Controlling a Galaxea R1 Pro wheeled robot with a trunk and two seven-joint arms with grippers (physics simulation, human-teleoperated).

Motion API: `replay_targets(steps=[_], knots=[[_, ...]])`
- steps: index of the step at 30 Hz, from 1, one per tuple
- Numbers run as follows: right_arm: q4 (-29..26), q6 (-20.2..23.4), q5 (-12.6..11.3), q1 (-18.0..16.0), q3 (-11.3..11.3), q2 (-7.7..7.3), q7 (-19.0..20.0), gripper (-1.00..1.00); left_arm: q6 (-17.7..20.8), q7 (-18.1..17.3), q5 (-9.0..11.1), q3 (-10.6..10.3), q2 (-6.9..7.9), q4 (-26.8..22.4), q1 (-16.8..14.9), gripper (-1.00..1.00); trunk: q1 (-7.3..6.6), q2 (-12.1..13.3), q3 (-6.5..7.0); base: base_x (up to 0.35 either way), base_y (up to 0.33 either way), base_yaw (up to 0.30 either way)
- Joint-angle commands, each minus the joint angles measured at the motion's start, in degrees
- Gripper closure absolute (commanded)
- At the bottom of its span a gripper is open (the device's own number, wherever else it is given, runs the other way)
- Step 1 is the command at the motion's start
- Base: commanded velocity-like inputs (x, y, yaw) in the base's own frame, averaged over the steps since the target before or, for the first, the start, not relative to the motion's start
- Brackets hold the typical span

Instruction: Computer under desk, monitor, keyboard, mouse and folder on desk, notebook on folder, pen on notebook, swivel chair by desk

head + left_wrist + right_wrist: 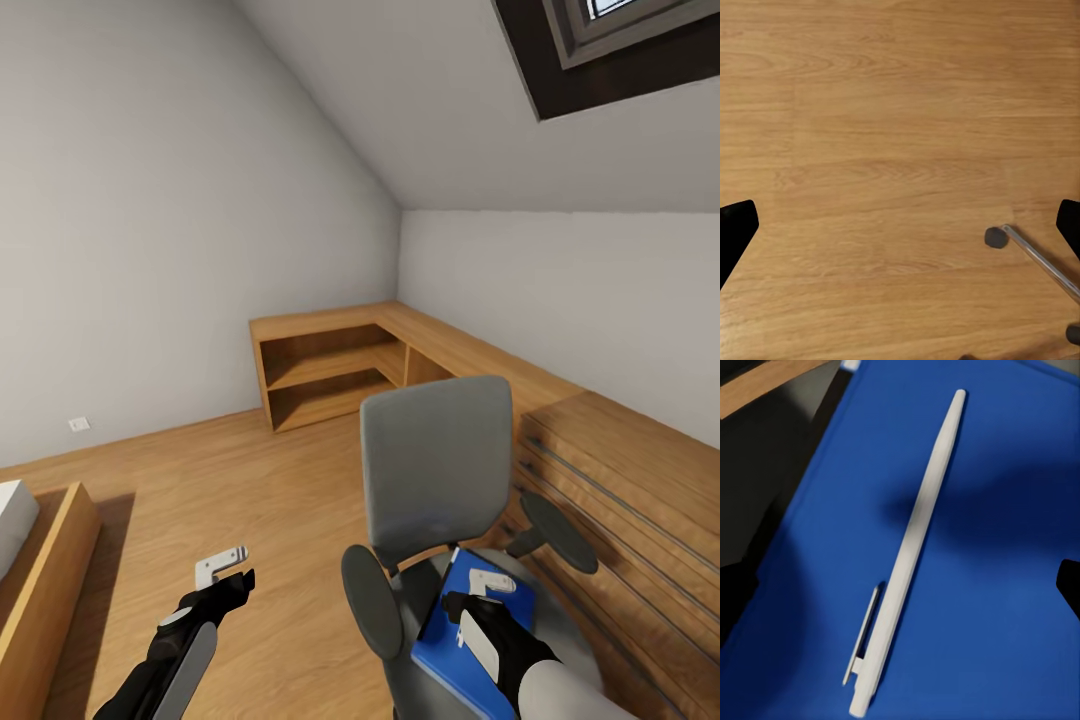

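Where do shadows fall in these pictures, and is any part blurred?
Right wrist view: a soft dark shadow lies on the folder beside the sharp pen. Head view: the right gripper looks slightly soft. Left wrist view: the floor is evenly lit, without glare.

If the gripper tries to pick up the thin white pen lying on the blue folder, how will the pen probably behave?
The thin white pen is slim and round, so it may roll on the smooth bright blue folder; its clip could stop that. It looks light and stiff. Lying flat, it offers little height, so fingertips might slip off it.
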Motion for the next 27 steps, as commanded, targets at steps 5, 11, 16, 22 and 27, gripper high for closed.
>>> replay_targets(steps=[5, 11, 16, 22, 27], knots=[[-0.1, 0.3, -0.5, 0.0, 0.4, -0.03, -0.4, -1.00, 0.1, 0.6, 0.6, -0.2, 0.07, -0.1, 0.0, -1.00, 1.10, -2.1, -0.96, 0.000, 0.000, 0.000], [-0.1, 0.3, -0.5, 0.0, 0.4, -0.03, -0.4, -1.00, 0.1, 0.6, 0.6, -0.2, 0.07, -0.1, 0.0, -1.00, 2.42, -4.5, -2.04, 0.000, 0.000, 0.000], [-0.1, 0.3, -0.5, 0.0, 0.4, -0.03, -0.4, -1.00, 0.1, 0.6, 0.6, -0.2, 0.07, -0.1, 0.0, -1.00, 3.52, -6.5, -2.94, 0.000, 0.000, 0.000], [-0.1, 0.3, -0.5, 0.0, 0.4, -0.03, -0.4, -1.00, 0.1, 0.5, 0.6, -0.2, 0.04, -0.1, 0.0, -1.00, 4.84, -8.9, -4.02, 0.000, 0.000, 0.000], [-0.1, 0.3, -0.5, 0.0, 0.4, 0.01, -0.4, -1.00, 0.1, 0.5, 0.6, -0.2, 0.01, 0.0, 0.0, -1.00, 5.06, -9.3, -4.20, 0.000, 0.000, 0.000]])
